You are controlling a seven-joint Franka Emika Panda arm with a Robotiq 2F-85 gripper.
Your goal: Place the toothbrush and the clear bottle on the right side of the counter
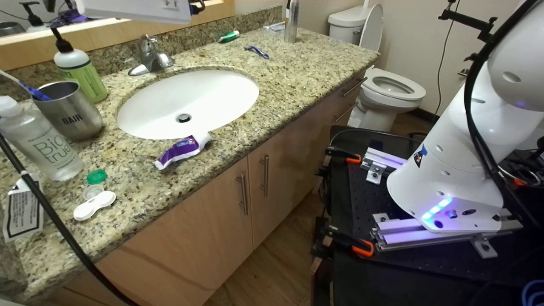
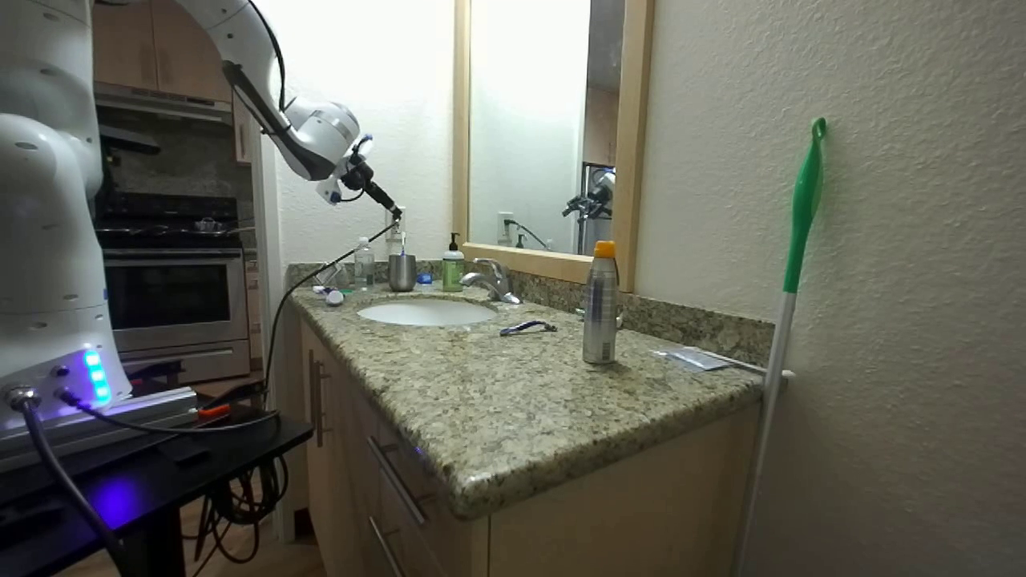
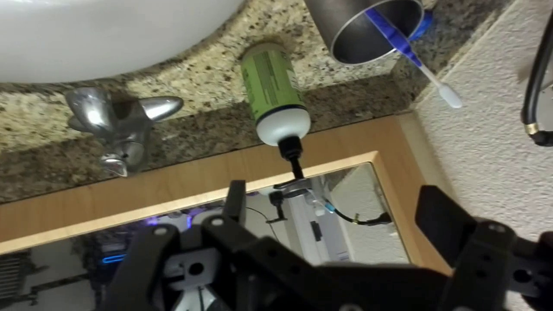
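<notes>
The toothbrush, blue-handled with a white head, leans inside a grey steel cup, its head sticking out past the rim. Beside that cup, the clear bottle stands upright with its pale cap on; the wrist view does not show it. Both are at the sink's end of the speckled granite counter. My gripper is open, its black fingers wide apart with nothing between them. In an exterior view the gripper hangs above the cup and bottle, near the wall, pointing down at a slant.
A green soap bottle with a black pump stands near the cup, by the faucet and sink. Purple toothpaste and a lens case lie in front. A razor and spray can occupy the far end.
</notes>
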